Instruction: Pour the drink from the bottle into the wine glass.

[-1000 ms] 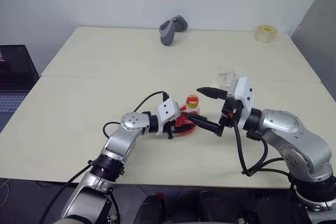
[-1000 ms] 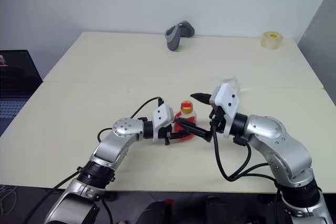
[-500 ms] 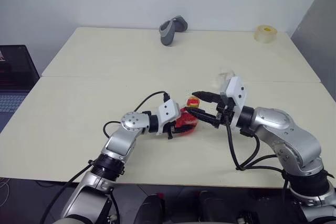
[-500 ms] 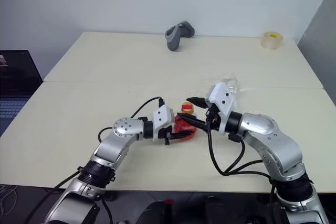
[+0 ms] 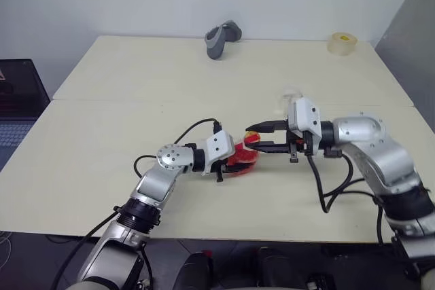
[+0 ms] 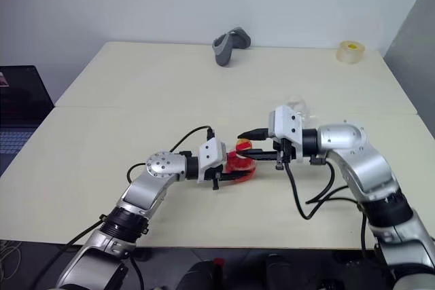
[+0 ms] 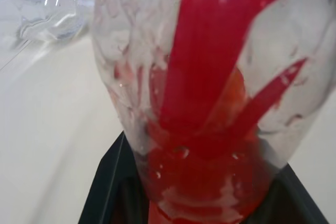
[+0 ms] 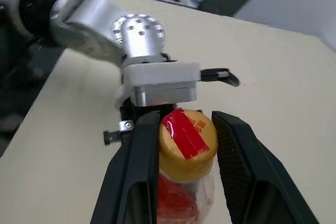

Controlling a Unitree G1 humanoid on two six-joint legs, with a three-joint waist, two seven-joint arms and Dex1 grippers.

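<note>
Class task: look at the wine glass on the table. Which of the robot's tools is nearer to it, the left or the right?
Right. The right tool is at the bottle's cap, just in front of the wine glass. The left tool holds the bottle lower down, farther from the glass.

Bottle (image 5: pixel 242 159) upright at frame centre, cap (image 8: pixel 188 141) on, red drink (image 7: pixel 210 145) inside; clear wine glass (image 5: pixel 292 100) right of it, slightly higher in frame.
</note>
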